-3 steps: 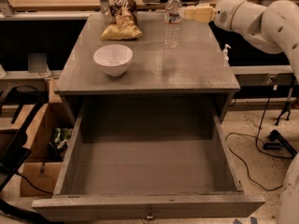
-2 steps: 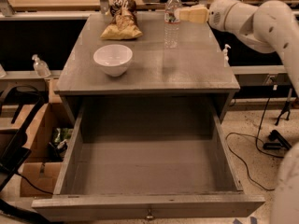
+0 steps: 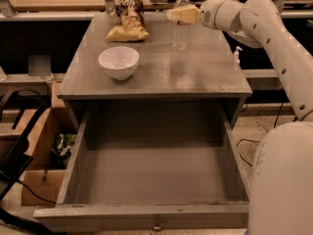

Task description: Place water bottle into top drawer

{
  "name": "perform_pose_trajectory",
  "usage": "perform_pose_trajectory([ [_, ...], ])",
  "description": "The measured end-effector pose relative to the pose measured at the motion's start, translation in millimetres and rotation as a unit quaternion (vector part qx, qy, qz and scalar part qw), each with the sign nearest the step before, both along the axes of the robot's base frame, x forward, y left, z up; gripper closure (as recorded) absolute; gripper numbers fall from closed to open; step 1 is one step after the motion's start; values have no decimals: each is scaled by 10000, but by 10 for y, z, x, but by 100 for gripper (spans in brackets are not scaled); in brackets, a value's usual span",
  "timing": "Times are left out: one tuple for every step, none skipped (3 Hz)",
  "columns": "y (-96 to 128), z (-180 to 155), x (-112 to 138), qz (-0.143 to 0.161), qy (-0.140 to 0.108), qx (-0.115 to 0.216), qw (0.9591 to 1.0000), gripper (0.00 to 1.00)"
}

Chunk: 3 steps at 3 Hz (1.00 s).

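Observation:
The water bottle stands upright at the back of the grey tabletop, clear with a white cap. My gripper reaches in from the right and sits level with the bottle's upper part, overlapping it in the view. The bottle's base rests on the tabletop. The top drawer is pulled wide open below the tabletop, and nothing lies inside it. Its front panel with a small knob is at the bottom edge of the view.
A white bowl sits on the left of the tabletop, with a crumpled snack bag behind it. A small pump bottle stands off the table's right edge. A cardboard box is on the floor at left. My base fills the lower right.
My gripper has moved left along the back of the table and now reaches the water bottle's upper part. The bottle, bowl and drawer have not moved.

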<state>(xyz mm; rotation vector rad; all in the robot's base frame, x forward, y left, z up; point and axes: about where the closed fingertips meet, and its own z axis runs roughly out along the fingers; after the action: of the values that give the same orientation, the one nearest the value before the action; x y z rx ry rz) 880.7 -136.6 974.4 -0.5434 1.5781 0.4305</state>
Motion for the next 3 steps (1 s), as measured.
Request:
perform_pose_trajectory([
  [153,-95,124,37,129,90,9999,0],
  [280,-220,225,34,234,182,9996,19],
  [317,-240,235,52,249,188,9995,42],
])
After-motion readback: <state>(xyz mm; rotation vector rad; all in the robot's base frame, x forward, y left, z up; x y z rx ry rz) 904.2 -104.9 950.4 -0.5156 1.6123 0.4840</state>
